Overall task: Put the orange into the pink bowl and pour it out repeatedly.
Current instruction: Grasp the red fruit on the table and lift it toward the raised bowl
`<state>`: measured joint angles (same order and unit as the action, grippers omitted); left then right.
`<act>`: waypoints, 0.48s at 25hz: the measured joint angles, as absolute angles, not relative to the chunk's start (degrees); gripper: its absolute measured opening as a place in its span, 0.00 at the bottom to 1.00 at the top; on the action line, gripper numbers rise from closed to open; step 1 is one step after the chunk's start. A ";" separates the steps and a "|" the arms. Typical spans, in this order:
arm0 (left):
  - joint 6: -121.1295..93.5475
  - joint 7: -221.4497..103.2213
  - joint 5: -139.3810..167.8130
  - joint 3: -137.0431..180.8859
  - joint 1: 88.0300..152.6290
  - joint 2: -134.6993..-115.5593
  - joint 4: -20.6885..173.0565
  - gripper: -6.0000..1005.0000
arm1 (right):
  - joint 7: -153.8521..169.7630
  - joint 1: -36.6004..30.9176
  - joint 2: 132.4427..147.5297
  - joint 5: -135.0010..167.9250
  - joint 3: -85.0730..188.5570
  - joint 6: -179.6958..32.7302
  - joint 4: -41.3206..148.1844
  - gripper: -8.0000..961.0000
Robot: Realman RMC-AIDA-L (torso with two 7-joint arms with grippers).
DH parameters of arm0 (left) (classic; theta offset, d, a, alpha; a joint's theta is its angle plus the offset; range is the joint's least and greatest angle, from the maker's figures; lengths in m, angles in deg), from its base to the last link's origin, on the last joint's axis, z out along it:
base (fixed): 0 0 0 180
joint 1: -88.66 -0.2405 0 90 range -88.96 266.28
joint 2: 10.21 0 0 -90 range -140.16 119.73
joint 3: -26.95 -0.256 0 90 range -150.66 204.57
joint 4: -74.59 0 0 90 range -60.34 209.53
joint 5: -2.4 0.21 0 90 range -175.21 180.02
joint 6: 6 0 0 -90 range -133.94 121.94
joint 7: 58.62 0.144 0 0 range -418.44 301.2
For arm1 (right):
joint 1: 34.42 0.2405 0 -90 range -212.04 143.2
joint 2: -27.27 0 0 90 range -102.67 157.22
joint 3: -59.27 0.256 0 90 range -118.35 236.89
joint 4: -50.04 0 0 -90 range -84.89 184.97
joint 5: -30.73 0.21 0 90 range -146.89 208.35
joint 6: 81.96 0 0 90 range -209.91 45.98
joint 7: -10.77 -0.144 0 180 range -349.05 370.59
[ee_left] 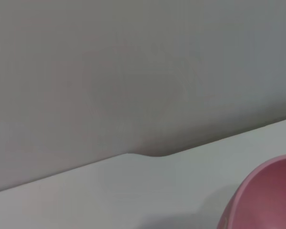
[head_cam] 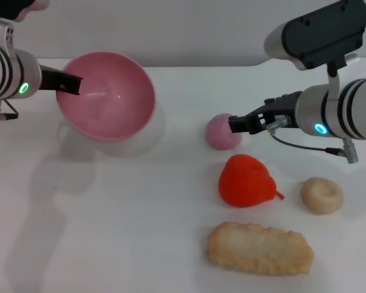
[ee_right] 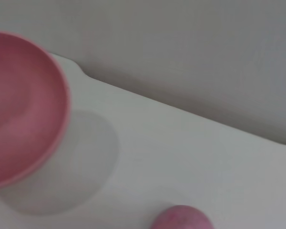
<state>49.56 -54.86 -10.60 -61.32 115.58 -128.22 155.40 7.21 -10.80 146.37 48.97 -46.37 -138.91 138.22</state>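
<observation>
Fingers first: your left gripper [head_cam: 72, 83] is clamped on the near-left rim of the pink bowl [head_cam: 107, 94], holding it lifted and tipped so its mouth faces toward the middle of the table [head_cam: 140, 201]; a soft shadow lies on the surface beneath it. Your right gripper [head_cam: 236, 124] hangs above the small pink dome [head_cam: 222, 132], with nothing between its dark fingertips, though how far open or shut they are you cannot tell.

The red pepper lies on the table, out of the bowl, just in front of that dome, with its little stem tip pointing toward the beige doughnut [head_cam: 321, 195] on its right. A long breaded piece [head_cam: 259, 248] lies nearer the robot, just in front of the pepper.

So the bowl looks emptied, and the step in hand is probably the pick-up of the pink dome. Keep the right gripper over the dome, have it open wide as you descend, and come straight down over its body. It is round, so seat the fingers across the widest part. Keep clear of the pepper and doughnut. Level the bowl before you drop the dome in, or it will probably roll right out.
</observation>
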 joint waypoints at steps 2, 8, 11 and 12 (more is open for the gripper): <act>49.39 -54.79 -10.42 -61.21 116.15 -128.20 154.89 0.05 | 7.26 -10.71 146.25 50.33 -46.29 -138.83 138.11 0.86; 48.81 -54.76 -10.11 -60.98 117.57 -128.11 152.92 0.05 | 7.07 -10.51 146.35 51.02 -46.75 -138.72 136.53 0.86; 48.58 -54.75 -9.95 -60.94 117.92 -128.10 152.40 0.05 | 6.98 -10.72 146.39 52.98 -46.57 -138.60 135.90 0.86; 48.48 -54.75 -9.95 -60.93 118.13 -128.06 152.07 0.05 | 6.98 -10.76 146.39 53.68 -46.52 -138.60 135.59 0.86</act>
<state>48.48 -54.75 -9.95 -60.93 118.13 -128.06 152.07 6.98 -10.76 146.39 53.68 -46.52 -138.60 135.59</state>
